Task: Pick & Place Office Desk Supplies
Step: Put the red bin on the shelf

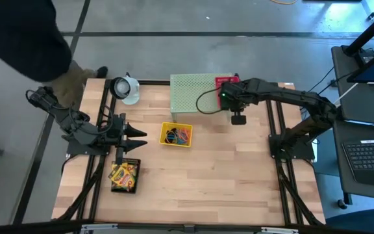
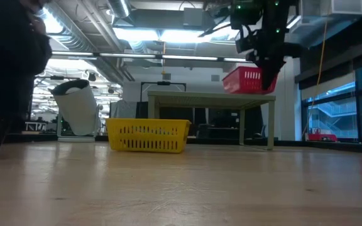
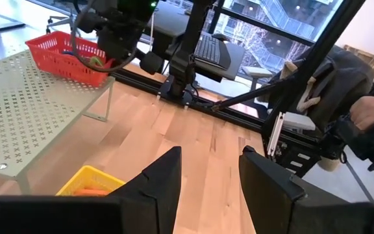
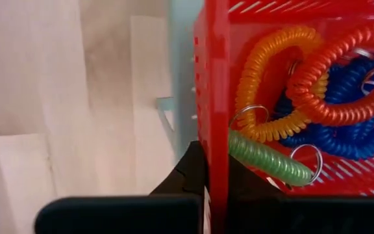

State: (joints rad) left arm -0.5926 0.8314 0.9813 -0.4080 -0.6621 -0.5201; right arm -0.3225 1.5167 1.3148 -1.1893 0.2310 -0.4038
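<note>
A red mesh tray (image 4: 214,78) stands on the pale green mesh shelf (image 1: 193,94) at the back of the table and holds orange, red and blue coiled loops (image 4: 317,84). My right gripper (image 4: 214,170) points down over the tray's wall, shut on it, with a green coiled loop (image 4: 265,159) lying inside the tray. A yellow tray (image 1: 176,134) with more loops sits mid-table. A black tray (image 1: 123,175) with crayon boxes lies near the left. My left gripper (image 3: 210,169) is open at the table's left, with nothing between its fingers. My right gripper comes from above, pointing steeply down, and seems to pinch the red tray's wall; its own fingers hide the exact spot. The green loop slants away inside the red tray, beside a metal ring (image 4: 304,162).
A white upturned container (image 1: 127,89) stands at the back left. A person in dark clothes (image 1: 18,39) stands past the table's far left corner, and another person's hand (image 3: 369,117) shows in the left wrist view. Bare wood lies in front of the yellow tray.
</note>
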